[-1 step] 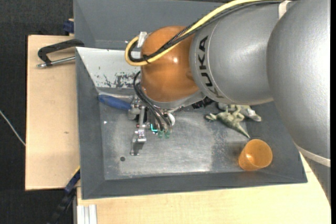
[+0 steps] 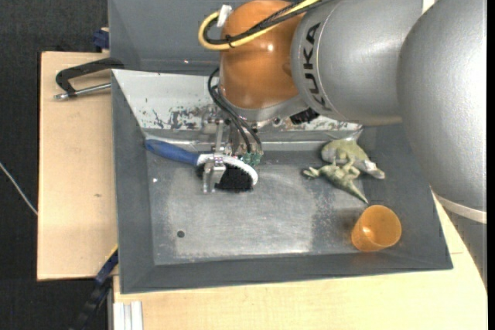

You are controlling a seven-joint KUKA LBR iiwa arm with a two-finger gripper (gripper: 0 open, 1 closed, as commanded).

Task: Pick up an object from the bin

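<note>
My gripper (image 2: 210, 175) is low in the bin, left of centre, under the arm's orange cover. Right beside it lies a black, rounded thing (image 2: 237, 180) on the bin floor, touching or almost touching the gripper. A blue handle (image 2: 172, 153) runs from the gripper's left side out toward the bin's left wall; whether it joins the black thing is hidden by the gripper.
A pale green toy dinosaur (image 2: 345, 165) lies on the floor at the right. An orange cup (image 2: 377, 228) lies on its side in the near right corner. A small dark speck (image 2: 180, 234) sits near the front left.
</note>
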